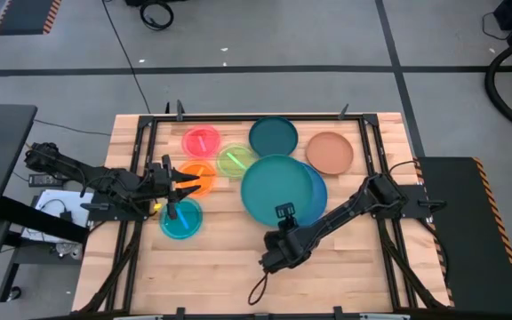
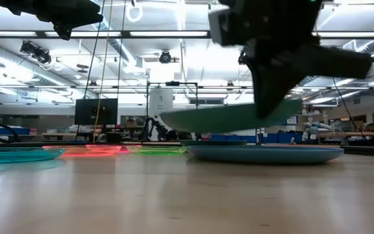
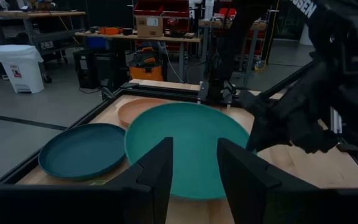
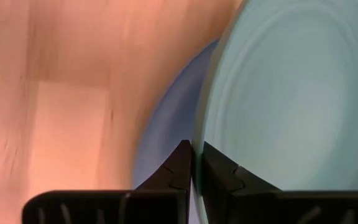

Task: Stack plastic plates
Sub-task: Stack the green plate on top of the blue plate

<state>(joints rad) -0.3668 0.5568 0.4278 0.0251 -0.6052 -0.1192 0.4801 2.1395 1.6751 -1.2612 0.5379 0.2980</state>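
Observation:
My right gripper is shut on the large teal plate, which hangs over the large blue plate. In the low view the blue plate lies flat on the table under the teal plate. My left gripper is open and hovers over the small orange plate, with the cyan plate near it. The pink-red plate, the green plate, the dark teal plate and the brownish-orange plate lie flat on the table farther back. My right gripper holds the teal plate by its near rim, pinched between the two fingers, which come from the table's near side. The plate is lifted clear of the blue plate and slightly tilted.
Black frame rails run along the table's left, right and far sides. Bare wood lies along the near edge. The left wrist view shows my right arm beyond the teal plate.

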